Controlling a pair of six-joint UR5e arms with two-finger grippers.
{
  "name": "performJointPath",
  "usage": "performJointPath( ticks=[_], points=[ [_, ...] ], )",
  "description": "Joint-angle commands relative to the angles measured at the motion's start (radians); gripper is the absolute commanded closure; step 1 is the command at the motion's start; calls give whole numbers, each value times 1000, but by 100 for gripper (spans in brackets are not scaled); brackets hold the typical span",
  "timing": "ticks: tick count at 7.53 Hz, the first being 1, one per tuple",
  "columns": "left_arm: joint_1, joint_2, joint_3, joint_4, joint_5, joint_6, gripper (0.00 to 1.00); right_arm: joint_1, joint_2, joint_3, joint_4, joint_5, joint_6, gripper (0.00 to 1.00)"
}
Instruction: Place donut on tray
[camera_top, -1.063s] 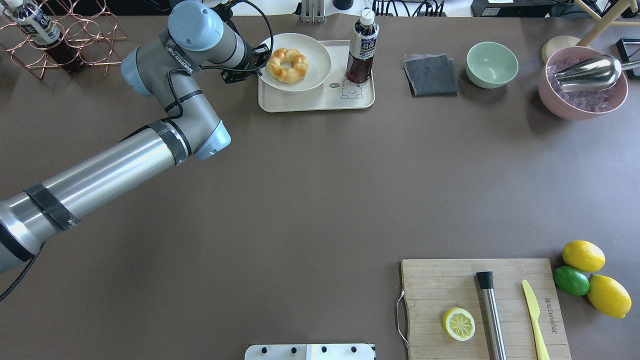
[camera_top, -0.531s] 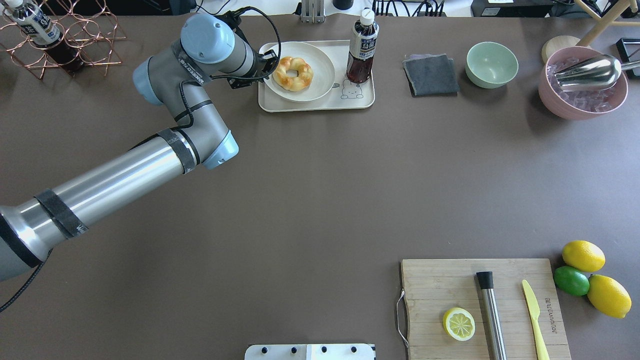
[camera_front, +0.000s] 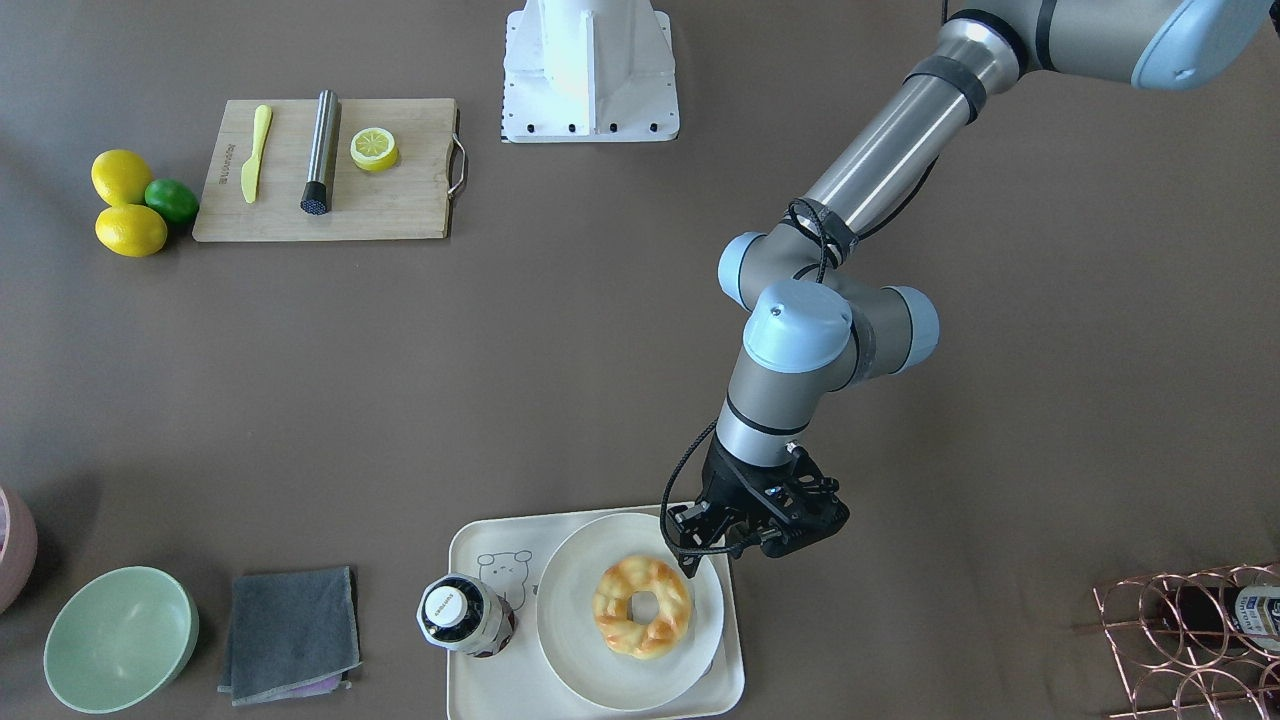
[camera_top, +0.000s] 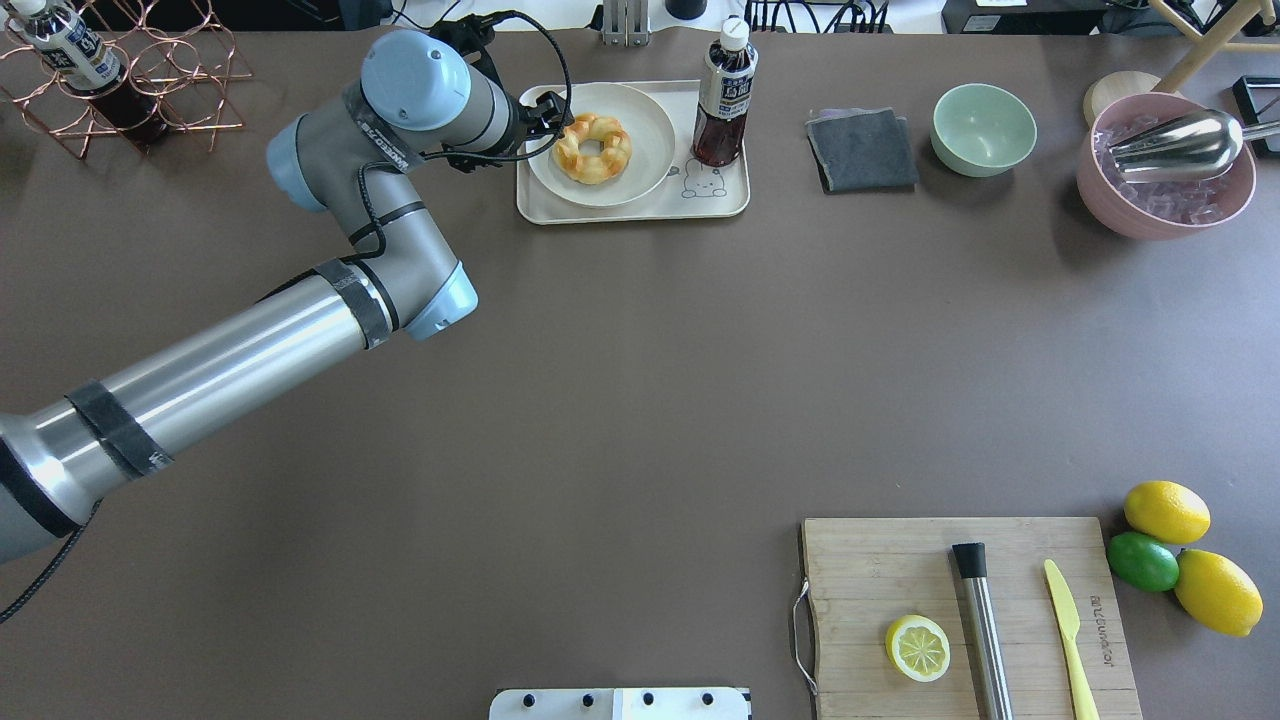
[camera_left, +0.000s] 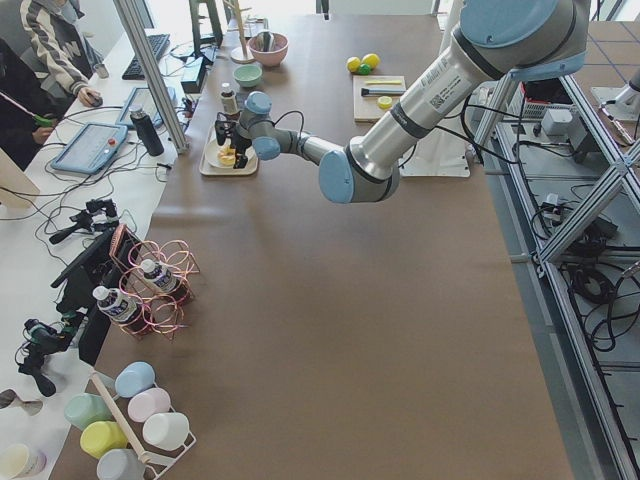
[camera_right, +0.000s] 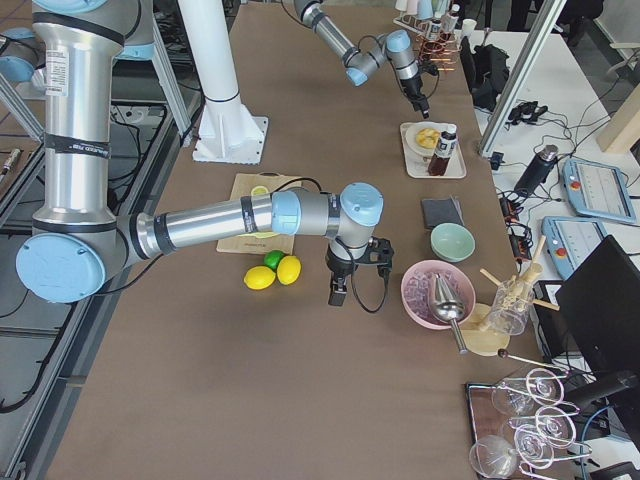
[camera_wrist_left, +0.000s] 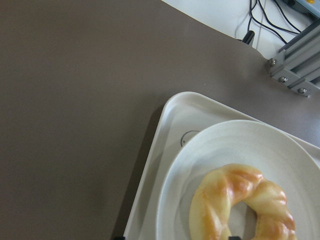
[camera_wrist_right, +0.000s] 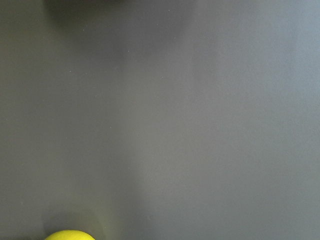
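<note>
The donut (camera_top: 592, 147) lies on a round off-white plate (camera_top: 645, 120), and the plate rests inside the cream tray (camera_top: 640, 205) at the table's far side. My left gripper (camera_top: 553, 115) hovers over the plate's left rim, next to the donut, with its jaws apart and nothing in them. In the front-facing view one finger (camera_front: 690, 562) points down at the plate's edge beside the donut (camera_front: 642, 605). The left wrist view shows the donut (camera_wrist_left: 242, 205), the plate and the tray's corner (camera_wrist_left: 170, 115). My right gripper (camera_right: 338, 292) is wide open and empty.
A dark tea bottle (camera_top: 725, 95) stands on the tray beside the plate. A grey cloth (camera_top: 862, 150), a green bowl (camera_top: 984, 128) and a pink ice bowl (camera_top: 1165, 165) lie to the right. A copper bottle rack (camera_top: 130, 70) stands far left. The cutting board (camera_top: 900, 580) holds a lemon half (camera_top: 917, 647).
The plate with the donut slid further onto the tray along with my left gripper. In the last half second the plate slid slightly to the right while the gripper shifted slightly.
</note>
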Motion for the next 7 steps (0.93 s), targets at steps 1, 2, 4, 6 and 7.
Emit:
performJointPath(
  ticks=[1,2,4,6,7],
  points=[
    [-123,191,-209,8,-150,157,2,36,-7,-22,7,-2,-5,0],
    [-178,259,-272,34,-218,214,2,56,-9,-33,5,-14,-88,0],
    [-307,325,-409,271,-406,348,2,73,10,-65,1,-95,-110,0],
    [-414,495,-562,472,-424,675,2,99,37,-169,19,-147,-112,0],
    [-445,534,-555,532,-415,811,2,122,37,-174,42,-157,-104,0]
  ],
)
